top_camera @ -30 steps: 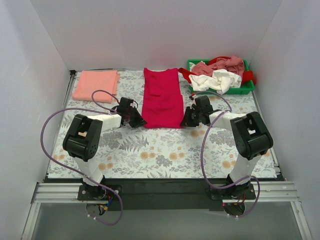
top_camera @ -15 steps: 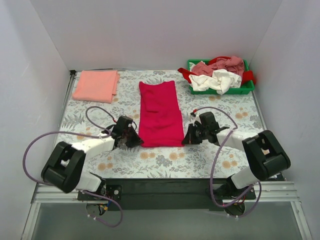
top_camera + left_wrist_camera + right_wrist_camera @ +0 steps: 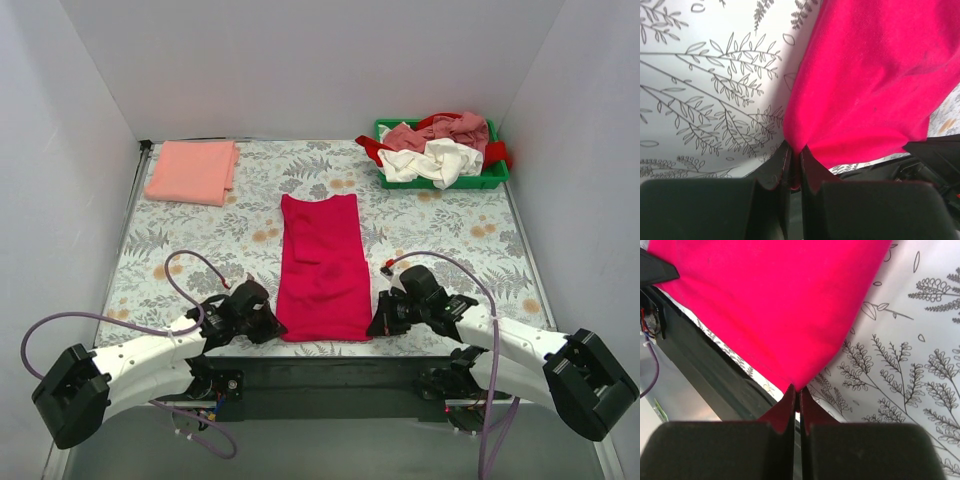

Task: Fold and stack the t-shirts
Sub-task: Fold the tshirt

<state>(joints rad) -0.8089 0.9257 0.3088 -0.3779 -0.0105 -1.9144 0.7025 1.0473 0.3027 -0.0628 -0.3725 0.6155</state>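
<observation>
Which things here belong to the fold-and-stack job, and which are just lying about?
Job: crimson t-shirt, pinched at its near corners by left tool and right tool; folded salmon-pink t-shirt; heap of white, pink and red t-shirts.
Lying about: green bin holding that heap; floral table cover.

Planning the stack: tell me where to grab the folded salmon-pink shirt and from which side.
Pinch the salmon-pink shirt at its near edge, coming from the near side. It lies folded flat in the far-left corner, walls close behind and left, leaving its near and right edges open.
</observation>
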